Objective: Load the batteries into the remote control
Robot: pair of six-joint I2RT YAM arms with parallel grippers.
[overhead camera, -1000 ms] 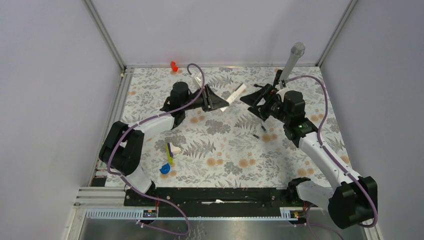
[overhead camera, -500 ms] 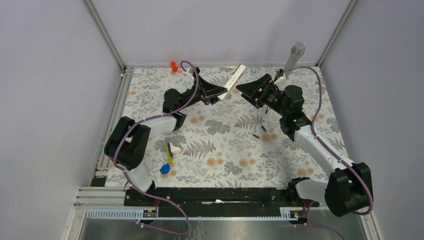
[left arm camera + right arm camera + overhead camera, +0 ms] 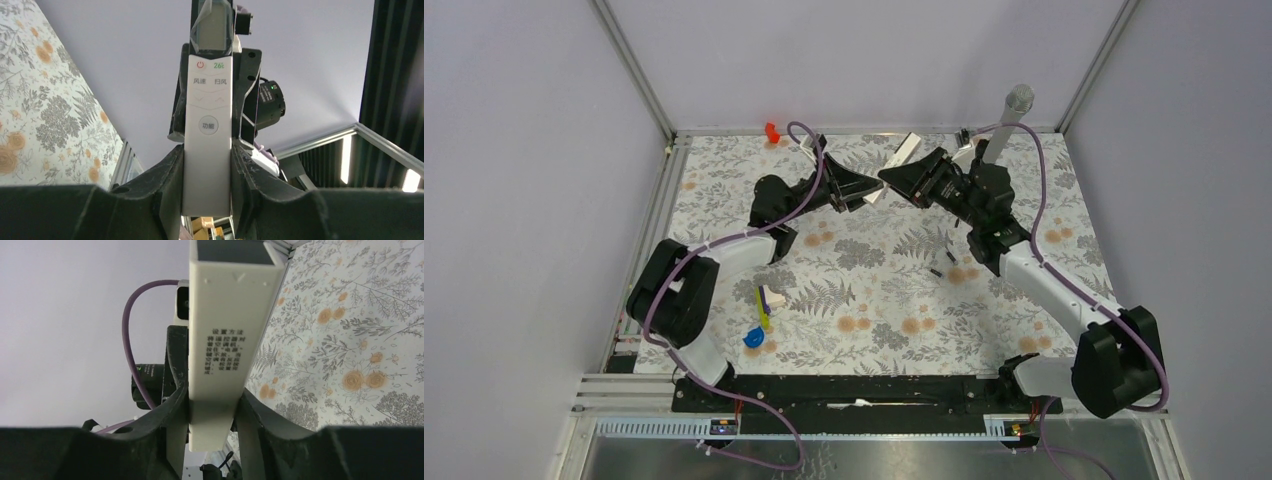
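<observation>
The remote control (image 3: 905, 150), a slim white bar, hangs in the air over the back middle of the mat, gripped from both sides. My left gripper (image 3: 871, 192) is shut on its lower end. In the left wrist view its button face (image 3: 207, 120) stands upright between my left gripper's (image 3: 206, 167) fingers. My right gripper (image 3: 896, 178) is shut on the same bar. The right wrist view shows the remote's printed back (image 3: 222, 345) pinched in my right gripper (image 3: 214, 410), with a dark open section at its top end. Two batteries (image 3: 936, 271) (image 3: 950, 256) lie on the mat below the right arm.
A yellow, white and blue toy cluster (image 3: 762, 303) sits at the front left of the floral mat (image 3: 874, 320). A red piece (image 3: 772, 131) lies at the back edge. A grey cylinder (image 3: 1009, 120) stands at the back right behind the right arm.
The left gripper lifted the remote up. The right gripper swung left to the remote and went from open to shut on it.
</observation>
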